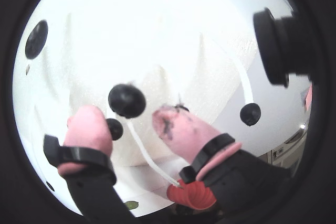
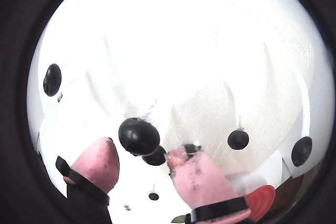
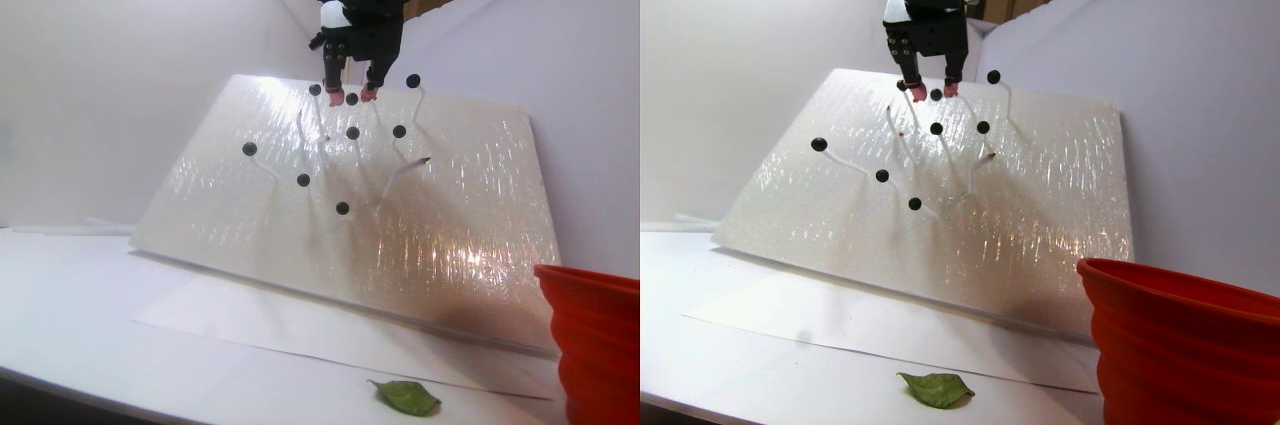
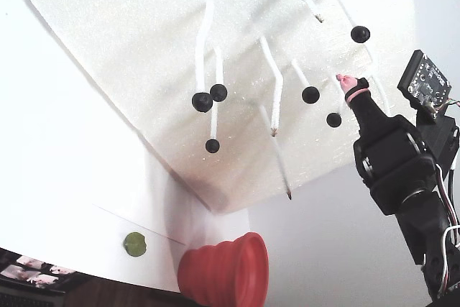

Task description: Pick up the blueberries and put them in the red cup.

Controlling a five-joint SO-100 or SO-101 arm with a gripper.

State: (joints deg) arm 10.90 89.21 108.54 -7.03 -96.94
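White foam board [image 3: 400, 215] is leaning on the desk, blueberries [image 3: 343, 208] dotting its stalks. Jaws [image 2: 140, 156] are standing open around one berry [image 2: 138, 135], nothing gripped; the red cup [image 4: 226, 271] is waiting near, contents unseen.

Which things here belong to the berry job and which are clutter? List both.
Belongs to the job:
blueberries on white stalks
red cup
end effector, open around one berry

Just lying about:
green leaf
sheet of paper
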